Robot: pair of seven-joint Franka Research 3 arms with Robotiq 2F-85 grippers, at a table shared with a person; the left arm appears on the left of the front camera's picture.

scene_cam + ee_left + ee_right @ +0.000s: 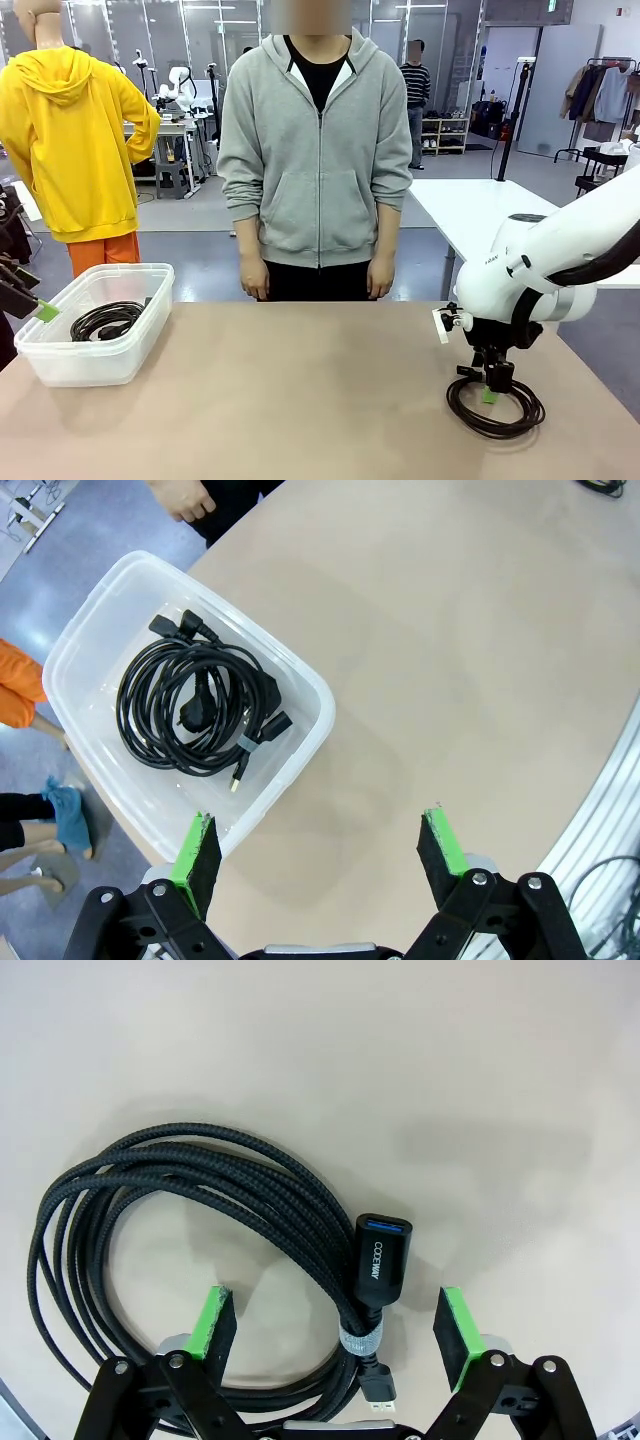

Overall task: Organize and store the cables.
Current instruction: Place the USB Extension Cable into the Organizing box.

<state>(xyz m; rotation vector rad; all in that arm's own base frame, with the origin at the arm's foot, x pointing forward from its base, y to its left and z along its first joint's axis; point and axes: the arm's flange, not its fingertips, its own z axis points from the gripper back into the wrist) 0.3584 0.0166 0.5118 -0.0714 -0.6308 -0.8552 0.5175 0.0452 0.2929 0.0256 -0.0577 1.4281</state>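
Observation:
A coiled black braided cable (pixel 200 1220) with a grey tie and a plug end lies on the table at the right front, also seen as a coiled cable (pixel 496 405) in the front view. My right gripper (pixel 338 1320) hangs open just above it, fingers straddling the tied part with the plug; in the front view the right gripper (pixel 490 390) points straight down onto the coil. More coiled black cables (pixel 195 705) lie in a clear plastic bin (pixel 300 680) at the left. My left gripper (pixel 320 850) is open and empty, above the bin's near corner.
The clear bin (pixel 60 355) stands at the table's left edge. A person in a grey hoodie (pixel 315 150) stands at the far side, hands down by the table edge. The tan tabletop (pixel 300 400) stretches bare between bin and coil.

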